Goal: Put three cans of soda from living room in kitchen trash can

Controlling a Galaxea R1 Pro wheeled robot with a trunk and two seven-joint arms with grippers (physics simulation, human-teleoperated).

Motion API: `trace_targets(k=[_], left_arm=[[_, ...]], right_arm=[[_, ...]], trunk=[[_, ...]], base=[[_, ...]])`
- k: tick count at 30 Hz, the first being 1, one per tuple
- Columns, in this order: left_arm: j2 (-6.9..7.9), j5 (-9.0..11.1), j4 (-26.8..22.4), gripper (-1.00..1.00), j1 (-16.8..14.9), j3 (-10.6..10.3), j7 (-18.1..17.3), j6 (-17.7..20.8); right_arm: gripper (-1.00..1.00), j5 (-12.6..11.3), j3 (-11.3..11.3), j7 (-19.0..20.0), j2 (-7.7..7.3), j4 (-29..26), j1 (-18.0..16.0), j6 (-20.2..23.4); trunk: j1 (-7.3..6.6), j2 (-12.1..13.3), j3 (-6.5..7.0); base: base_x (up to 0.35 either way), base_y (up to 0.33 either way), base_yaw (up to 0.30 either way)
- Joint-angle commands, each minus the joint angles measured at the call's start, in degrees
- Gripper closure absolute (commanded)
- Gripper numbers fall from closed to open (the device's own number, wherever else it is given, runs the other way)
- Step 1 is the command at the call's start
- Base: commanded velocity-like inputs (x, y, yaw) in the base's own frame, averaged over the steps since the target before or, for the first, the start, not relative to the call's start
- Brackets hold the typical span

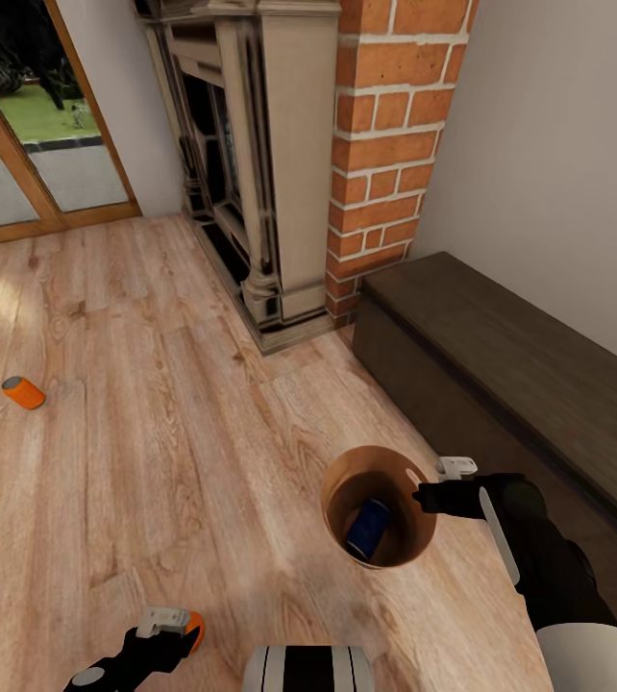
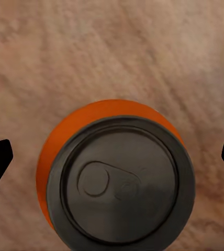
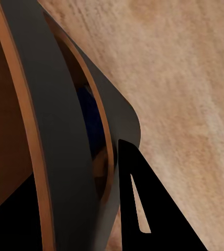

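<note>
L end effector [image 1: 176, 630] open round orange can [image 2: 114, 175]; R end effector [image 1: 422, 488] pinching trash can [image 1: 339, 481] rim w/ blue can [image 1: 368, 529] inside. Risk: off-centre closing knocks can over.

Your left gripper [image 1: 176, 630] is low at your left side, fingers spread wide on both sides of an orange can [image 2: 114, 178], not touching it. Your right arm reaches forward, and your right gripper [image 1: 427, 494] is closed on the rim of the bin [image 1: 339, 481].
</note>
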Motion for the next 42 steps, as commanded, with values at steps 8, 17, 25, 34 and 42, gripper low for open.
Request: trace_targets(k=[8,17,25,34,42], left_arm=[[-0.02,0.00,0.10,-1.00,0.00,0.05,0.00,0.44],[-0.19,0.00,0.09,-1.00,0.00,0.01,-0.06,0.77],[-0.43,0.00,0.14,-1.00,0.00,-0.02,-0.06,0.74],[-0.46,0.00,0.15,-1.00,-0.02,0.02,-0.02,0.79],[-0.42,0.00,0.03,1.00,0.14,0.07,0.14,0.19]], right_arm=[[1.00,-1.36,0.05,0.14,0.04,-0.02,-0.01,0.23],[1.00,-1.36,0.07,0.14,0.04,-0.02,-0.01,0.23],[1.00,-1.36,0.05,0.14,0.05,-0.02,-0.01,0.23],[1.00,-1.36,0.07,0.14,0.05,-0.02,-0.01,0.24],[1.00,-1.36,0.11,0.14,0.05,0.00,-0.01,0.31]], trunk=[[0.00,0.00,0.00],[0.00,0.00,0.00],[0.07,-0.04,-0.66],[0.15,-0.08,-1.33],[0.15,-0.08,-1.33]], base=[[0.000,0.000,0.000],[0.000,0.000,0.000],[0.000,0.000,0.000],[0.000,0.000,0.000],[0.000,0.000,0.000]])
